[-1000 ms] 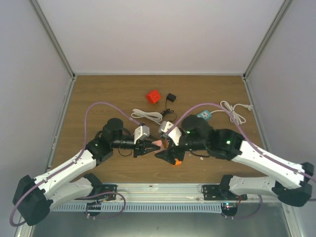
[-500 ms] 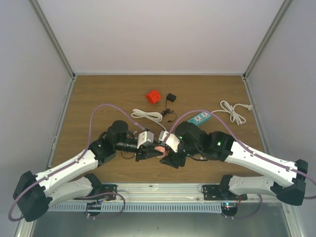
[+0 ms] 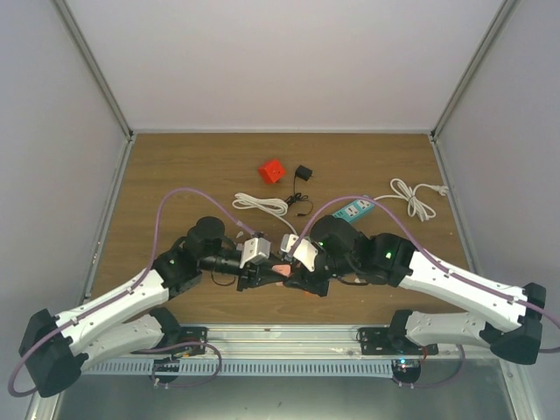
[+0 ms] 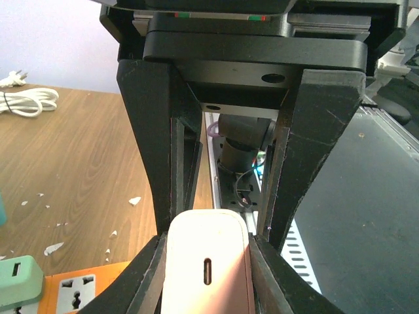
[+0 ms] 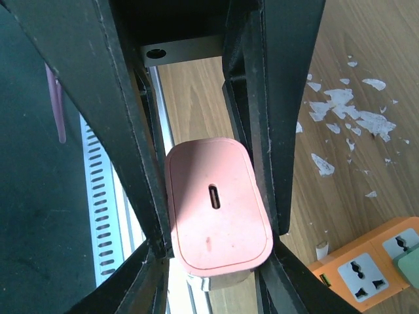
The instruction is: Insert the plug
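Wooden table [image 3: 175, 166], near edge, centre: pink plug [image 3: 282, 265] is held between both arms. Left gripper [image 4: 208, 261] is clamped on it; right gripper [image 5: 213, 248] is pressed against its sides. Orange socket strip [image 5: 366, 261] is seen nearby

The wooden table [image 3: 175, 166] carries 1 red cube [image 3: 272, 171] at the far middle, with a black adapter [image 3: 303, 172] just right of it. A coiled white cable [image 3: 261, 204] lies nearer. To the right are a teal power strip [image 3: 354, 208] and a white cord [image 3: 411, 197]. An orange power strip [image 5: 366, 261] lies near white flecks [image 5: 340, 104].
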{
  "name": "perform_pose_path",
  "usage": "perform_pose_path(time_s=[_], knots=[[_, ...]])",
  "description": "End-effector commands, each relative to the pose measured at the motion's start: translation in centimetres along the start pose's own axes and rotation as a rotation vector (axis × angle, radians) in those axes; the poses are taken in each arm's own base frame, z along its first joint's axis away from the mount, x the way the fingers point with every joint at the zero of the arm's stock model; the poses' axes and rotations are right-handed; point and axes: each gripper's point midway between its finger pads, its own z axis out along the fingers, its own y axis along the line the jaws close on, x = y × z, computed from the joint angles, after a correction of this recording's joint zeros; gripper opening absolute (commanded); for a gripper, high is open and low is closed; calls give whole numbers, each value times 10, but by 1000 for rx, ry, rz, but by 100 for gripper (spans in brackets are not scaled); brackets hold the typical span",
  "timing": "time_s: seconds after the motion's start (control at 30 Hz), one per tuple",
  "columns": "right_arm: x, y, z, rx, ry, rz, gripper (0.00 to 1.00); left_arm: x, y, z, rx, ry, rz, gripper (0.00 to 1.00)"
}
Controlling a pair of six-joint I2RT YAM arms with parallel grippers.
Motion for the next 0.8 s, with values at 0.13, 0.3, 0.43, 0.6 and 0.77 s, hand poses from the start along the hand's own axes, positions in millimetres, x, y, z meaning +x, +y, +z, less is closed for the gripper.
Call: perform_pose_path(time_s=[0.13, 0.3, 0.43, 0.6, 0.77], knots=[[1, 4, 3, -22, 14, 35, 1, -39, 4, -10, -86, -108, 123, 48], [3, 0, 4, -1, 18, 47, 0, -57, 10, -31, -208, -185, 139, 99], [0, -13, -1, 75, -8, 71, 1, -65, 9, -47, -249, -245, 137, 99], [-30, -20, -35, 110, -188, 84, 1, -54, 10, -41, -188, -277, 70, 99], [-44, -14, -51, 80, -278, 85, 0, -48, 20, -22, -107, -307, -10, 99]])
